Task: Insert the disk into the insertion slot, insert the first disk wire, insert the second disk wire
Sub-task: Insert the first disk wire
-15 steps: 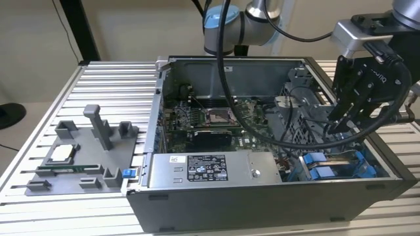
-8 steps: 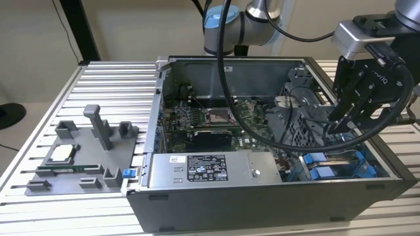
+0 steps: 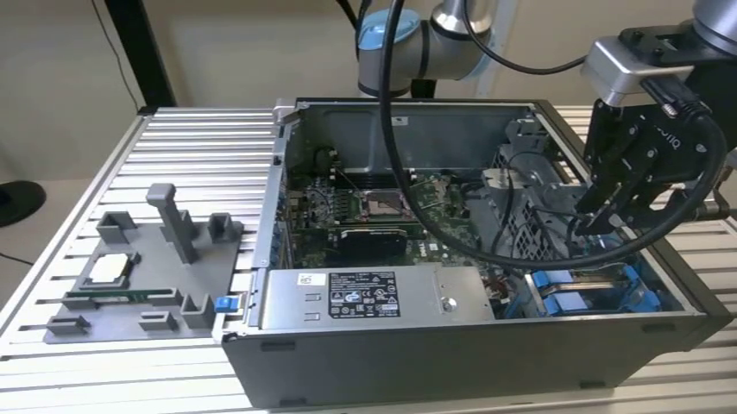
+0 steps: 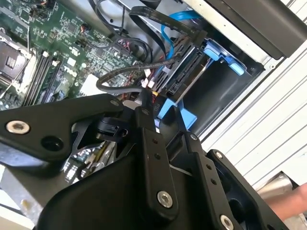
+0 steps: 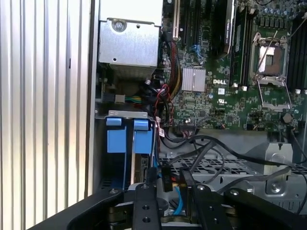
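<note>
The disk (image 4: 189, 72), edge-on in its blue carrier, sits inside the insertion slot (image 5: 125, 113), whose blue tabs (image 5: 128, 136) stand at its mouth. In the exterior view the slot (image 3: 582, 295) lies at the case's front right corner, and my gripper (image 3: 589, 226) hangs just above it with its fingers spread apart. My own thick black cable loops across the board and ends at my gripper (image 4: 160, 108). In the first wrist view a small black connector (image 5: 165, 179) sits between the fingers of the gripper (image 5: 165, 186), close beside the slot.
The grey power-supply box (image 3: 362, 297) lies along the case's front wall. A blue cable (image 4: 175, 19) and a perforated cage (image 5: 216, 165) crowd the slot. A grey fixture (image 3: 150, 276) stands at the exterior view's left. A hand (image 4: 292, 201) shows outside the case.
</note>
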Action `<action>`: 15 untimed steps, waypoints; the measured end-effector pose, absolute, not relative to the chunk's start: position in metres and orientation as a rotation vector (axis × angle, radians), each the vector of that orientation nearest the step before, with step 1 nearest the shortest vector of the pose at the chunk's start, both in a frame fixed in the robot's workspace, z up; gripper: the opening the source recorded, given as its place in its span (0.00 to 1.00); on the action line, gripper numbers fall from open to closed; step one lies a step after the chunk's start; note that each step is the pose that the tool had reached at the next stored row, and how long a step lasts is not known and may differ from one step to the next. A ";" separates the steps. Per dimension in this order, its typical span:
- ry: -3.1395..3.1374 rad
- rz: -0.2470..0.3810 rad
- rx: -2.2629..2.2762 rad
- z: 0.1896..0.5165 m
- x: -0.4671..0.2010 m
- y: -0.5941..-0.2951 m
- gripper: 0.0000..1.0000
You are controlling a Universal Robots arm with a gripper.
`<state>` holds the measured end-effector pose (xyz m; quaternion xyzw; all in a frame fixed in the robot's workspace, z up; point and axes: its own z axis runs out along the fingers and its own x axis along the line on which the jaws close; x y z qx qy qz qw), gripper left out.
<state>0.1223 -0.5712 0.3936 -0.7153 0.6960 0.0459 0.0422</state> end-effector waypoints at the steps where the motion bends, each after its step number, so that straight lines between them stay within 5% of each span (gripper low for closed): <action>1: 2.129 0.141 -2.190 0.393 0.122 -0.572 1.00; 12: 2.125 0.141 -2.194 0.389 0.122 -0.573 1.00; 13: 2.125 0.141 -2.194 0.389 0.122 -0.573 0.00; 15: 2.123 0.141 -2.193 0.389 0.122 -0.573 0.00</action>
